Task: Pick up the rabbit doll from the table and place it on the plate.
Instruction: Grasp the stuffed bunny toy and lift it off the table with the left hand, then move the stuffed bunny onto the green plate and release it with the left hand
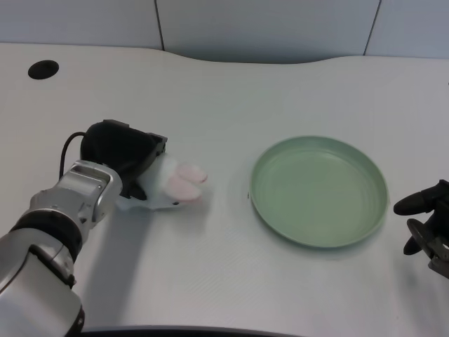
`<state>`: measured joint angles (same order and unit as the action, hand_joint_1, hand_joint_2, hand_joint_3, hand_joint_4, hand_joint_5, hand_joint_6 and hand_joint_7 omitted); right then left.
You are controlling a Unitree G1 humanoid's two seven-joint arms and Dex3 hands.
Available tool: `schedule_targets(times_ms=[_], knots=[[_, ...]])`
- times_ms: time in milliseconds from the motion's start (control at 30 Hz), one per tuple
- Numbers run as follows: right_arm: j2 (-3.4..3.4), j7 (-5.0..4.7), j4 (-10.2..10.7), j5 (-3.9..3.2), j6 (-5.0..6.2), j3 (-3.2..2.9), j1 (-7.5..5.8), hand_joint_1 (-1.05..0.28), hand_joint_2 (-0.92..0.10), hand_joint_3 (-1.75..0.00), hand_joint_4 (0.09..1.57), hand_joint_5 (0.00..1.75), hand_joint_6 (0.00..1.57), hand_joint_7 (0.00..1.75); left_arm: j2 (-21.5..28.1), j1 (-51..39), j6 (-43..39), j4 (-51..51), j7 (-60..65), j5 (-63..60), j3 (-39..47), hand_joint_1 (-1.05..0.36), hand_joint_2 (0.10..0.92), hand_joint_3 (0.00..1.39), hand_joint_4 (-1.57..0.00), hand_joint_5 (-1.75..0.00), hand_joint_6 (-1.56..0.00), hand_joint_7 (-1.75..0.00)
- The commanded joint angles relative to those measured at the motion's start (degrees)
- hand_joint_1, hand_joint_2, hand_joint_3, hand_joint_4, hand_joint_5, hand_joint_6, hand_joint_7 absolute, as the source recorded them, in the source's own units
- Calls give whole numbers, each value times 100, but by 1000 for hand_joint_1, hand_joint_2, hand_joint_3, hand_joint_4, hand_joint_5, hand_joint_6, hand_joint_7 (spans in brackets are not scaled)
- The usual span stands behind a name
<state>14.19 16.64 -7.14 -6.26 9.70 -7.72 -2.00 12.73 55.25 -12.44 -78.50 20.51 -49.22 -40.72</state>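
White table [210, 281] — left robot hand [126, 158] grips rabbit doll [172, 184], plate [319, 239] apart.

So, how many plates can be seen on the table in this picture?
1. The green plate lies on the white table, at the right of the picture, apart from the rabbit doll that the left hand grips. No plate shows elsewhere.

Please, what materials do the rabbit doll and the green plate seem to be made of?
The rabbit doll looks like soft plush fabric: white and fuzzy, with pink ears and blurred, fluffy edges where the left hand grips it. The plate seems to be hard plastic, maybe melamine: even pale green, smooth, with a soft sheen and a thin raised rim. Glazed ceramic cannot be excluded from the picture alone.
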Motion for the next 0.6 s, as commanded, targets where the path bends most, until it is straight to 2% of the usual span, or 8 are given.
schedule_targets(times_ms=[33, 100, 200, 267, 333, 400, 500, 600], knots=[[22, -56, -66, 47, 35, -8, 53, -229, -921, -523, 417, 1600, 373, 1278, 127, 161, -14, -26, 41, 92, 143, -177, 921, 83, -714, -1746, -547, -1443], [29, -86, -18, 83, -44, 14, 58, -216, -921, -521, 414, 1592, 370, 1274, 135, 263, -23, -9, -20, 152, 228, -182, 921, 75, -721, -1746, -506, -1681], [13, -99, -37, 96, -20, 31, 75, -207, -921, -519, 416, 1588, 370, 1272, 144, 379, -163, 40, 103, 334, 460, -201, 921, 102, -765, -1746, -524, -1739], [20, -143, -40, 179, 14, 64, 81, -201, -921, -515, 424, 1586, 372, 1271, 147, 457, -382, 88, 269, 480, 634, -187, 914, 96, -779, -1746, -525, -1744], [23, -164, -40, 219, 28, 78, 83, -199, -921, -512, 429, 1582, 374, 1271, 147, 488, -484, 95, 342, 530, 709, -179, 912, 88, -785, -1746, -524, -1746], [22, -169, -40, 224, 28, 79, 83, -199, -921, -511, 433, 1578, 375, 1270, 145, 492, -502, 80, 352, 526, 719, -178, 913, 82, -788, -1746, -524, -1746], [-39, -97, -220, 130, 140, 96, 210, -204, -921, -499, 460, 1596, 400, 1287, -85, 927, -783, 205, 282, 619, 814, -153, 884, 57, -801, -1746, -548, -1746], [-33, -102, -358, 193, 243, 124, 292, -221, -921, -479, 478, 1592, 409, 1293, -271, 1104, -944, 256, 341, 579, 778, -136, 860, 39, -798, -1746, -580, -1746]])
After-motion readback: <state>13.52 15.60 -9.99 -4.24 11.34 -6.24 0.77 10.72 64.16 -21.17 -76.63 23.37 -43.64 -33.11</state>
